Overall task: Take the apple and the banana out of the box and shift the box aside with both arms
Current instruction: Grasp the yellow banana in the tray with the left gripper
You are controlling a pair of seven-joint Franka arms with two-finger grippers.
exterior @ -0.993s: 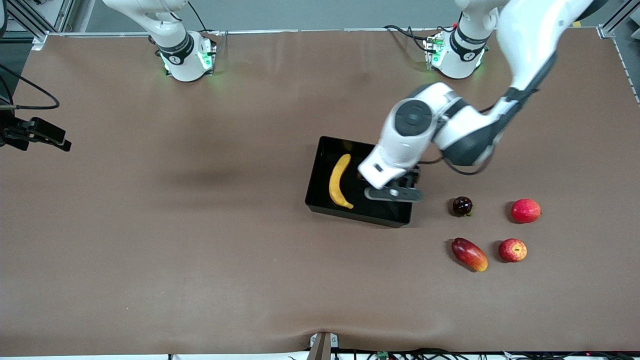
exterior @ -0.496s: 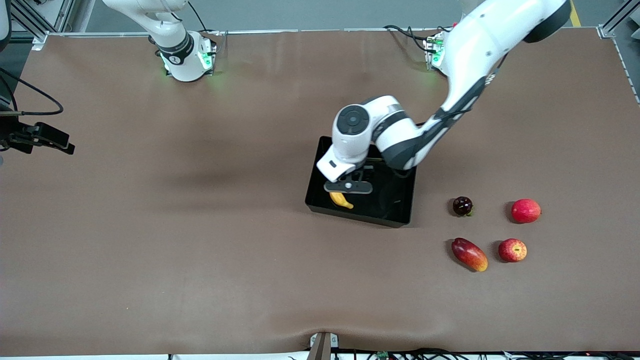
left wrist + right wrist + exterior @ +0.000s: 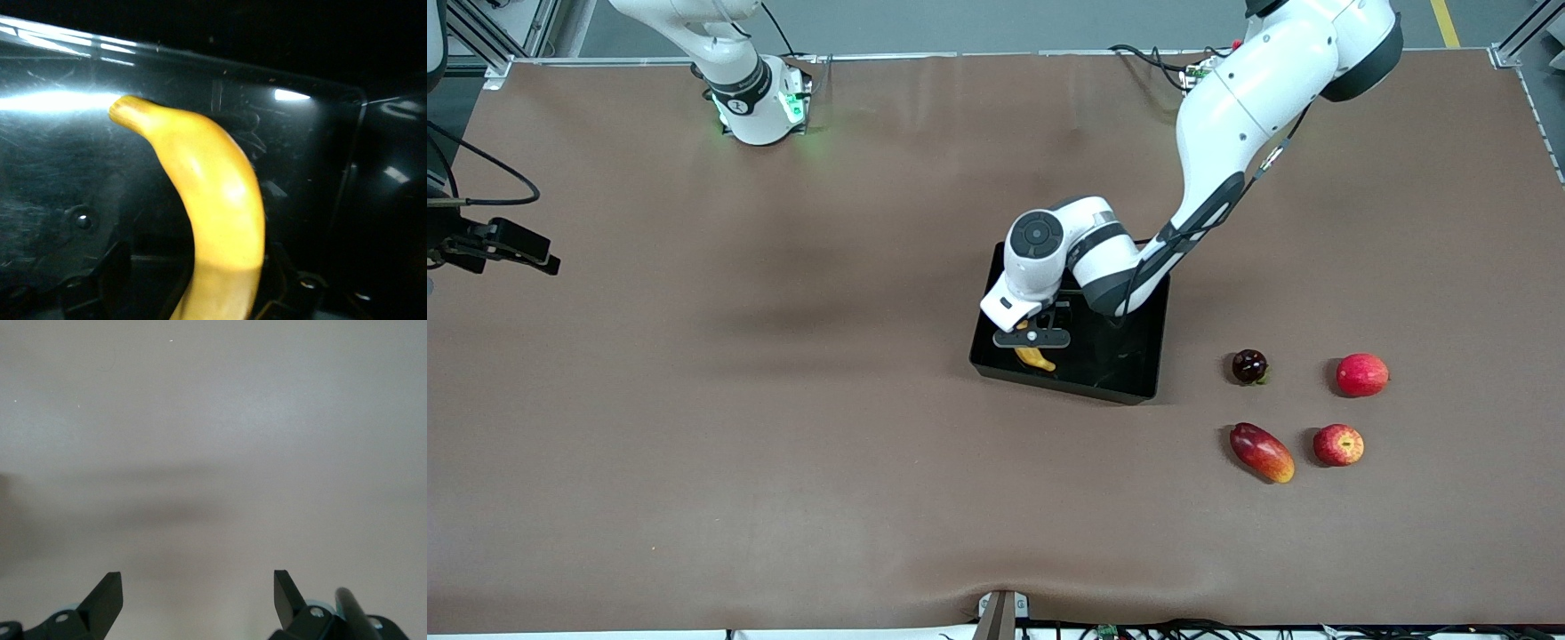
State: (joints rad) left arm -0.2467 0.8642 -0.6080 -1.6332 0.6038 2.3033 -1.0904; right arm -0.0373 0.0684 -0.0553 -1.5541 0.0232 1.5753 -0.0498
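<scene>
Even overhead light; glare streaks on box [image 3: 60,100] wall; soft shadows.

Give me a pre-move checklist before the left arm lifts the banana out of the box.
1. Left gripper down inside the box: ok.
2. Banana centred between its fingers: ok, it runs straight down the middle of the left wrist view.
3. Firm grip on the banana: not yet.
4. Apple already out of the box, on the table: ok.
5. Right gripper open and waiting over bare table at its own end: ok.
6. Other fruit lies apart from the box: ok.
</scene>
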